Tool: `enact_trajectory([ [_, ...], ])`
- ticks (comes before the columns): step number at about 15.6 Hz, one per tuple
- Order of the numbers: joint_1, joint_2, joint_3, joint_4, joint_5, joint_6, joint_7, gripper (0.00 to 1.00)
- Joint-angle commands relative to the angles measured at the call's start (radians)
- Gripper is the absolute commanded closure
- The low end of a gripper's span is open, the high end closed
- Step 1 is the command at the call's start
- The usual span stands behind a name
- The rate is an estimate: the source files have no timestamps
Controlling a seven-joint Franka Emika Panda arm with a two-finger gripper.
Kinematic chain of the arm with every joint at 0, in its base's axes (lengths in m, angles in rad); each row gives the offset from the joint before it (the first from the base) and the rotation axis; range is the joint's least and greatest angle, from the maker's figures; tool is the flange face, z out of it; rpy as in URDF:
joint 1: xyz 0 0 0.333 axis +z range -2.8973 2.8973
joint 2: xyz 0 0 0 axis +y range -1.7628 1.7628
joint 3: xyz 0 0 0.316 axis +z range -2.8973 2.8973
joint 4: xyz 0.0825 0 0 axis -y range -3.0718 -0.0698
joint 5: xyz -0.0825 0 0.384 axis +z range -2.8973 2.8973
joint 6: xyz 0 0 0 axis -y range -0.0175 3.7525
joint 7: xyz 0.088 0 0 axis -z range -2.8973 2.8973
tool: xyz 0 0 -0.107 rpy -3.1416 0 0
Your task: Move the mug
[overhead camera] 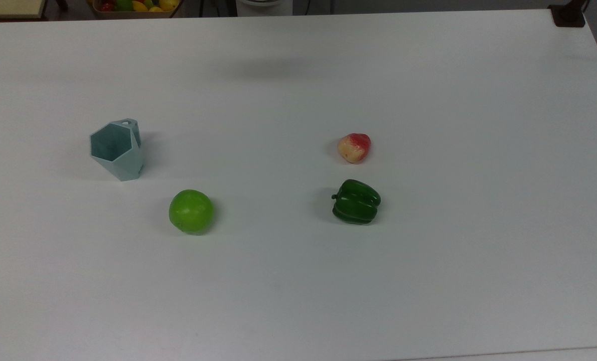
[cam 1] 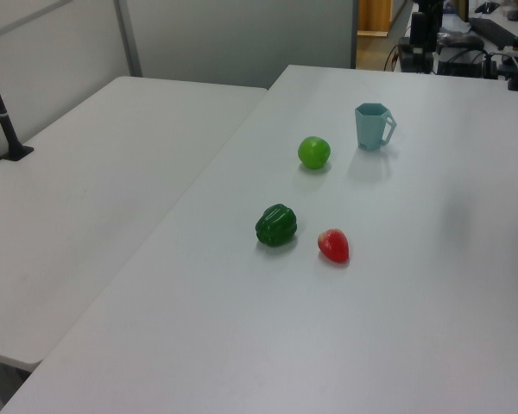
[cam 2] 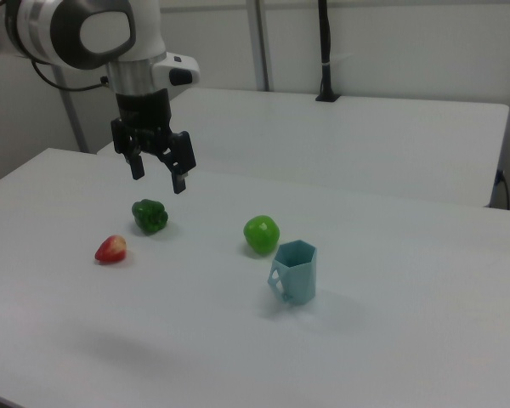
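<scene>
The pale blue-green faceted mug point(overhead camera: 117, 150) stands upright on the white table point(overhead camera: 298, 301), toward the top view's left, its small handle on the far side. It also appears as the mug point(cam 1: 373, 126) and the mug point(cam 2: 294, 272). In the right view my gripper point(cam 2: 157, 176) hangs open in the air with nothing between its black fingers. It hovers high up, well to the right view's left of the mug and apart from it.
A green apple point(overhead camera: 190, 211) lies close to the mug. A green pepper point(overhead camera: 356, 201) and a red-and-yellow fruit point(overhead camera: 354, 147) lie at the top view's right of centre. A second table point(cam 1: 112, 172) with a black post point(cam 1: 4, 121) adjoins. A fruit basket point(overhead camera: 133, 6) sits past the far edge.
</scene>
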Motion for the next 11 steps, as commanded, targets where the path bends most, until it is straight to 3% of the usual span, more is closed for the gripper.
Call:
enact_trajectory([
  [1,-0.005,0.003,0.001,0.011,0.003,-0.021,0.011,0.00],
  [6,-0.101,0.116,-0.001,0.078,0.001,0.034,-0.003,0.00],
  [11,-0.190,0.256,-0.001,0.083,0.000,0.183,-0.004,0.00],
])
